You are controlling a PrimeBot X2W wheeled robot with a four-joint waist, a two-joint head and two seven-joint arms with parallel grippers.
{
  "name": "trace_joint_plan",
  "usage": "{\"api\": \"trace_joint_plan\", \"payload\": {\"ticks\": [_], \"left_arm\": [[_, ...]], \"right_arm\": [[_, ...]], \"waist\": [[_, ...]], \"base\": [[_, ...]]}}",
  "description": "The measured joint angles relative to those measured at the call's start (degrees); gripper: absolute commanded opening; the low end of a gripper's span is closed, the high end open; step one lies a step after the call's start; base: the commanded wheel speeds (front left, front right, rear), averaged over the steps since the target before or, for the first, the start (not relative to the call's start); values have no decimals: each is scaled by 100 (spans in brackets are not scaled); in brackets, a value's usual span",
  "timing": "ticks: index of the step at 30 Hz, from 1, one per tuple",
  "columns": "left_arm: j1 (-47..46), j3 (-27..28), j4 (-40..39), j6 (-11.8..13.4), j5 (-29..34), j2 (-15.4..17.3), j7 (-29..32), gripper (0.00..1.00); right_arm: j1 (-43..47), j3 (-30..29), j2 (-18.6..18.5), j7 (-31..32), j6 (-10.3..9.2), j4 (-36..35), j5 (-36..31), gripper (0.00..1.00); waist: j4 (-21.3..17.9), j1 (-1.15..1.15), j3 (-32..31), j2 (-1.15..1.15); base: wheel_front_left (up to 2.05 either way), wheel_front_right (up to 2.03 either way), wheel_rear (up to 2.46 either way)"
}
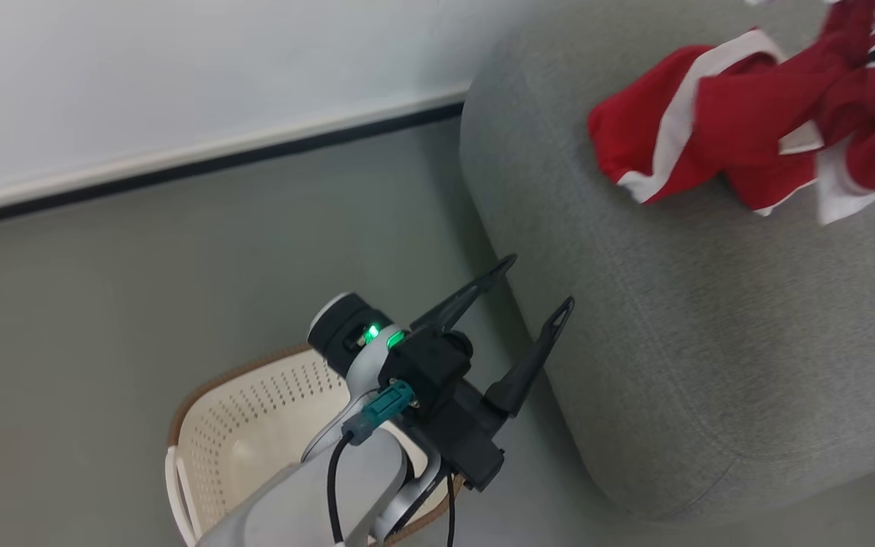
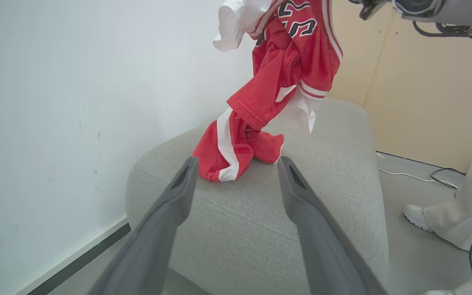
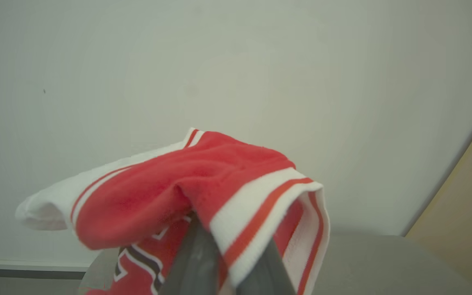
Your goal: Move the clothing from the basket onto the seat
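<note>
Right claw (image 3: 223, 246) clamped on clothing (image 1: 711, 121), hem touching seat (image 1: 711, 342) at 2 o'clock; left claw (image 1: 538, 285) agape, empty, by seat's edge. Likely placing step; next: lower, release.

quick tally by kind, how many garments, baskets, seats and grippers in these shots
red garments: 2, bunched together
basket: 1
seat: 1
grippers: 2, left gripper open, right gripper shut on the red garments
total: 6
</note>
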Motion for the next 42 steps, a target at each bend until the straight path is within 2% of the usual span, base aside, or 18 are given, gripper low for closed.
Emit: {"api": "trace_joint_plan", "payload": {"ticks": [9, 19, 27, 28, 30, 31, 32, 42], "left_arm": [[-411, -52, -422, 24, 255, 78, 103, 100], [-787, -56, -697, 74, 586, 442, 331, 100], [-980, -48, -659, 66, 736, 514, 346, 100], [-980, -43, -628, 65, 736, 545, 344, 100], [-979, -36, -572, 65, 735, 576, 333, 100], [-979, -32, -556, 65, 735, 578, 309, 100], [-979, -29, -535, 64, 734, 577, 294, 100], [-798, 157, -287, 68, 499, 508, 141, 100]], "right_arm": [[-734, 0, 55, 219, -10, 716, -22, 0], [-910, -56, 448, 194, -112, 1390, 45, 0], [-958, -40, 734, -86, -110, 1874, 81, 0], [-968, -19, 793, -149, -107, 1919, 81, 5], [-975, -4, 887, -272, -93, 2008, 81, 43], [-975, 9, 903, -326, -60, 2058, 81, 83], [-972, 42, 904, -399, -48, 2097, 77, 100], [-690, 238, 903, -844, 94, 2287, -33, 100]], "waist": [[232, 0, 772, 0], [298, -1, 1650, 0], [234, -1, 2128, 0], [214, -1, 2162, 1], [162, 0, 2191, 1], [137, -1, 2187, 0], [117, -1, 2170, 0], [19, -2, 1724, -1]], "base": [[0, 0, 0], [0, 0, 0], [0, 0, 0], [0, 0, 0], [0, 0, 0], [0, 0, 0], [0, 0, 0], [0, 0, 0]]}}
